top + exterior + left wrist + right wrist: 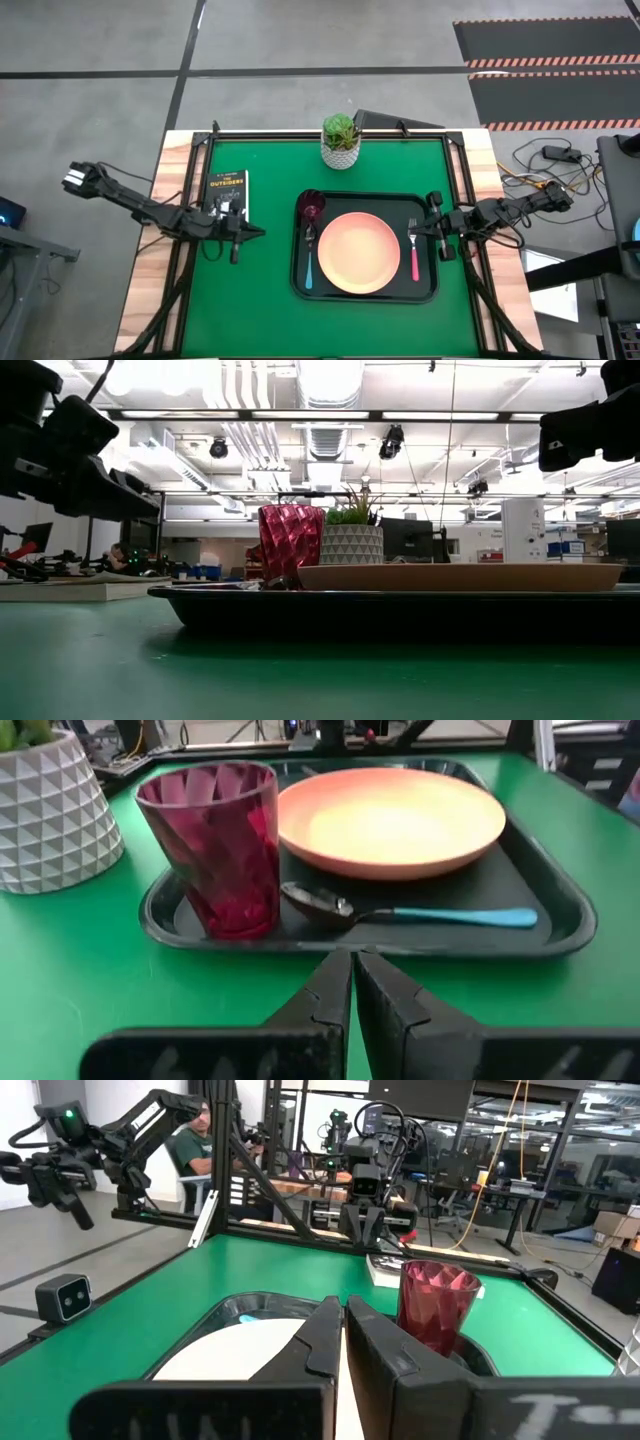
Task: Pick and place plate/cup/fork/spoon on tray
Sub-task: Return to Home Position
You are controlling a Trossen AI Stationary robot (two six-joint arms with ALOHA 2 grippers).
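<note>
The black tray (296,270) lies at the table's middle. On it rest the peach plate (358,252) in the centre, the dark red cup (311,208) upright in the far left corner, the blue-handled spoon (309,262) along the left side and the red-handled fork (415,258) along the right side. My left gripper (262,235) is shut and empty, left of the tray, pointing at it; its wrist view (353,965) shows the cup (215,845) and the spoon (400,912) ahead. My right gripper (413,233) is shut and empty, raised above the fork's tines and the plate's right edge (240,1355).
A white pot with a green plant (341,140) stands behind the tray at the far edge. A small black book (226,192) lies left of the tray, under my left arm. Green table shows in front of the tray. A person sits in the room beyond (195,1140).
</note>
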